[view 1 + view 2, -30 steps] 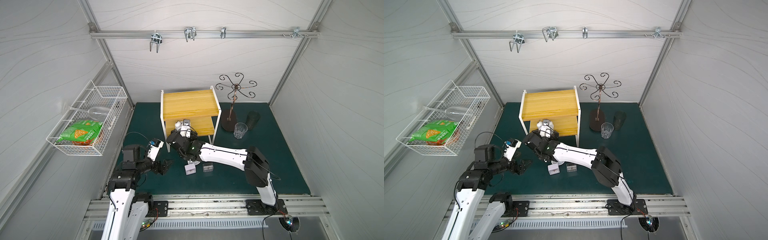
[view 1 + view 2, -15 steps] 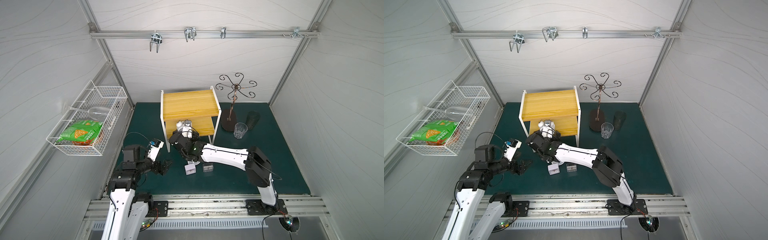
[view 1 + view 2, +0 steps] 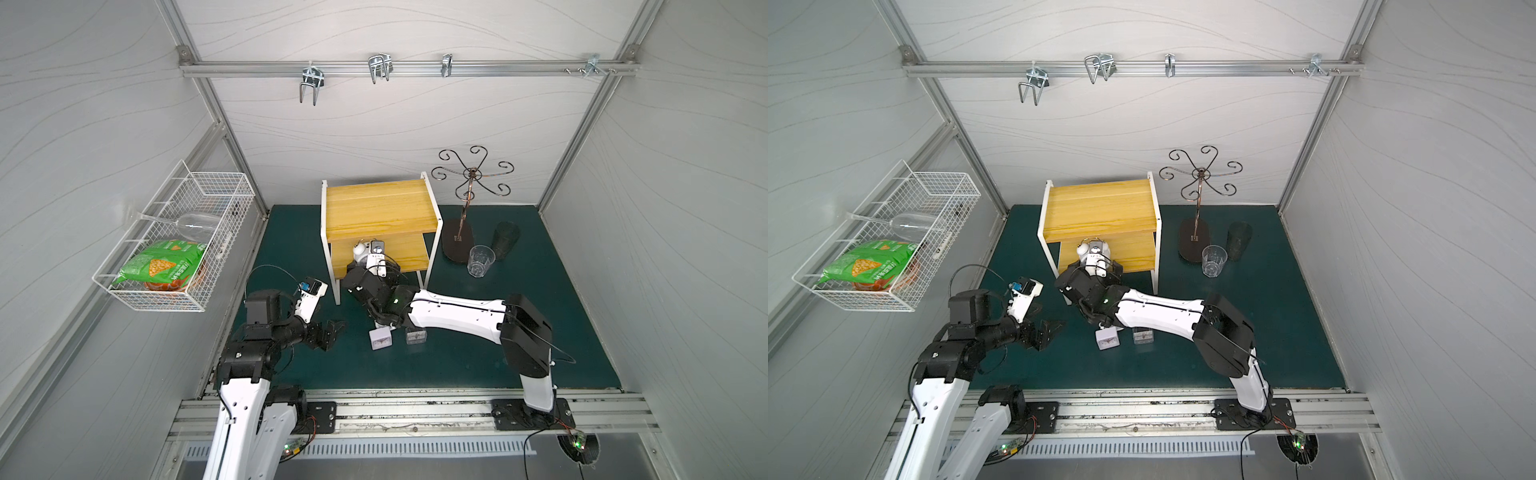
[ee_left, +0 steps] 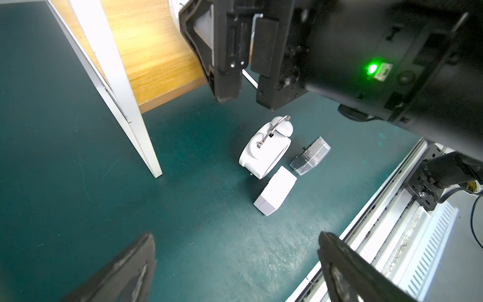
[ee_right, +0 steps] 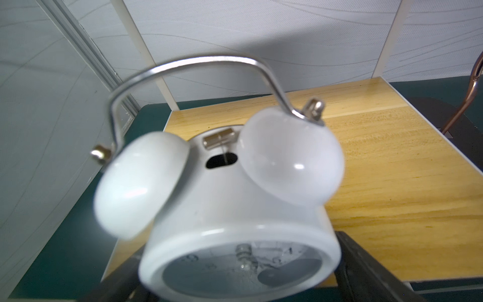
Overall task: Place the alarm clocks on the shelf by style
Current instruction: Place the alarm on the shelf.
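1. Directions as in a top view: 12 o'clock straight away from the robot, 6 toward it.
2. Shelf: at 12 on the surface, top board bare.
3. Right claw: reaches toward 12 at the lower board, jaws spread wide on either side of a round clock. No visible gap at the pads, so cannot tell whether clamped or let go.
4. That clock: looks upright toward the 9 end of the lower board, face toward 6. Bell-to-bell line from 9 to 3, straight across the jaws.
5. Left claw: released and empty, well above the surface.
6. Not yet shelved, in a tight group on the surface: second round clock, square clock, clear clock.
7. Key relation, as a judgement: group at 6 from the right claw, beneath the right arm. Same group at 3 from the left claw, with bare surface between.
8. Nearer and unblocked, by the look of it: the left claw. Second round clock: hidden under the right arm in both top views.
9. Likely next: drawing the right claw back toward 6, clear of the bells, then fetching the twin. Risk: snagging the wire handle or tipping the clock.
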Controlling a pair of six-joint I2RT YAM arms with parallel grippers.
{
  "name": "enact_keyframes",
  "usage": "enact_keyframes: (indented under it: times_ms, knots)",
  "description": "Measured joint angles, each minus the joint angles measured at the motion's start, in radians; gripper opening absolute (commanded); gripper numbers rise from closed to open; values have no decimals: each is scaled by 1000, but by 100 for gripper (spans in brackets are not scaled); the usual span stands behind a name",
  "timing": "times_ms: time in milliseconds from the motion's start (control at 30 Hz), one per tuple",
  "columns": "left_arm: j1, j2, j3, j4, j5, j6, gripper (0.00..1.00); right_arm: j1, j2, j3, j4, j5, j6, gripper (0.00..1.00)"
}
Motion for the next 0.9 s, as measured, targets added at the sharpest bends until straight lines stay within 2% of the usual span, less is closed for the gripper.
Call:
enact_keyframes:
  times_ms: [567, 900]
  knots:
    - [0, -3, 0, 0, 0, 0, 99, 43, -64, -41, 7, 0, -9, 99]
    - [0, -8, 0, 0, 0, -1, 99, 61, -227, -185, -11, -4, -10, 99]
